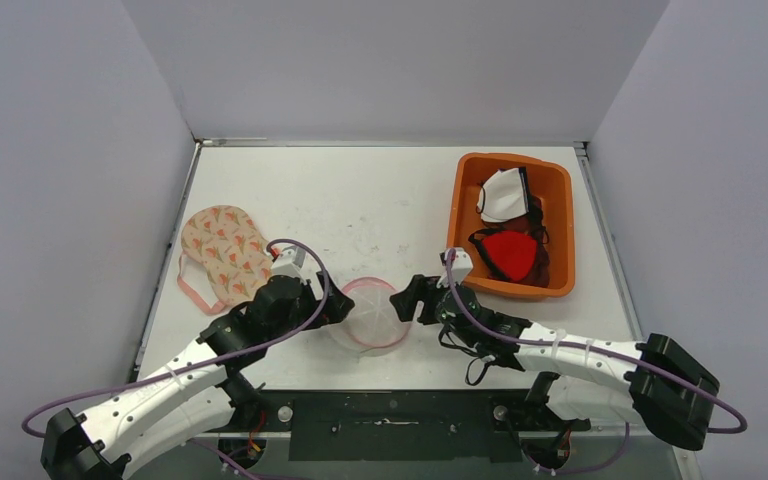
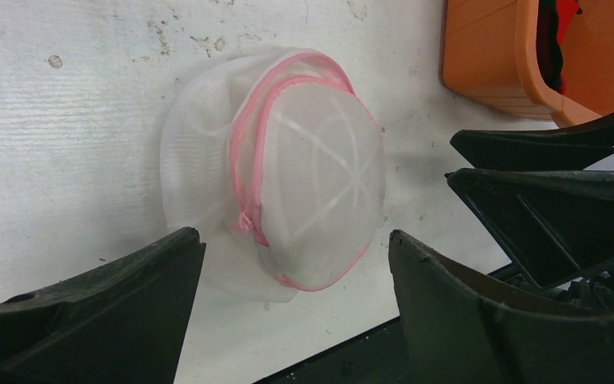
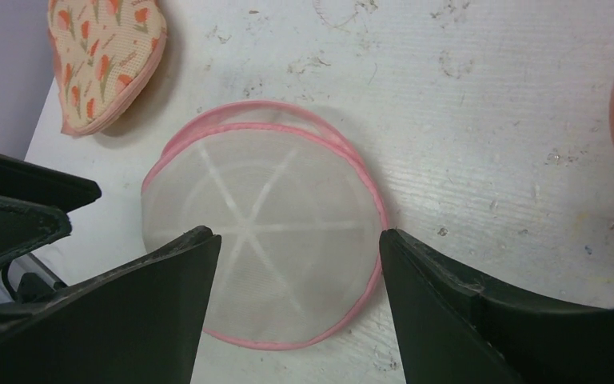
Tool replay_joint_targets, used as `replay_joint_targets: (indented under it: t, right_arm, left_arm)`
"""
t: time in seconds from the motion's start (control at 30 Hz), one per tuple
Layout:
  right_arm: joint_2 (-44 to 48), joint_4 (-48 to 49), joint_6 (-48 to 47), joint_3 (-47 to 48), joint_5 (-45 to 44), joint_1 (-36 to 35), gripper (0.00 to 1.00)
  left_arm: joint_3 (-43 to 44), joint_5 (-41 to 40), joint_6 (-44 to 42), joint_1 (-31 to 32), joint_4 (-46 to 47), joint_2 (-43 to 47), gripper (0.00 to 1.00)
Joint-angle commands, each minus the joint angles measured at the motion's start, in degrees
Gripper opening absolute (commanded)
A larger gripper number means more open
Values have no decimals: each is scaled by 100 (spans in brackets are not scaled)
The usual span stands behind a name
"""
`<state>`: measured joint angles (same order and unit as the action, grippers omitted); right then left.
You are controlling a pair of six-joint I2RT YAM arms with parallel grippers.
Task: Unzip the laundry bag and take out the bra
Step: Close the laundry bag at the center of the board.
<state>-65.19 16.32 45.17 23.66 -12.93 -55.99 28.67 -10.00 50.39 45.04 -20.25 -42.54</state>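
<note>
Pink-trimmed white round mesh laundry bag (image 1: 370, 318) seen unheld on scuffed white table (image 1: 360, 200)

It is flanked by the left gripper (image 2: 296, 238) at 9 o'clock and the right gripper (image 3: 297, 236) at 3 o'clock, both spread wide with nothing gripped. Farther back, a peach flower-print bra (image 1: 225, 250) is laid at 10 o'clock, an orange plastic bin (image 1: 520, 288) at 2 o'clock.

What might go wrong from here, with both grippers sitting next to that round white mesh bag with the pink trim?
1. Neither the left gripper nor the right gripper, both open, holds the round white mesh laundry bag with pink trim; a nudge could slide it toward the white table's near edge.
2. The grippers face each other closely across the bag, so closing in together risks a collision.
3. The small pink zipper pull looks easy to miss.
</note>
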Motion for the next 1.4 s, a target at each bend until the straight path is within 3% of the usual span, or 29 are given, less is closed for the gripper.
replay_joint_targets:
  t: [0.0,0.3,0.7,0.83,1.17,1.37]
  right_arm:
    - [421,-221,-399,203,374,-27,76]
    - [837,398,-236,-536,845,-20,78]
    - [1606,179,-225,-759,838,-18,79]
    - [1768,153,-210,-819,848,-9,78]
    - [1871,311,-157,-881,883,126,81]
    - [1096,1238,-24,-931,2103,841,87]
  left_arm:
    - [119,170,-2,23,229,121,85]
    - [-18,566,315,40,478,-370,85]
    - [-36,587,392,30,887,-1456,75]
    - [-43,603,375,31,1108,-1748,63]
    - [-392,311,447,24,1336,-1428,17]
    - [-622,174,384,-155,1044,-979,0]
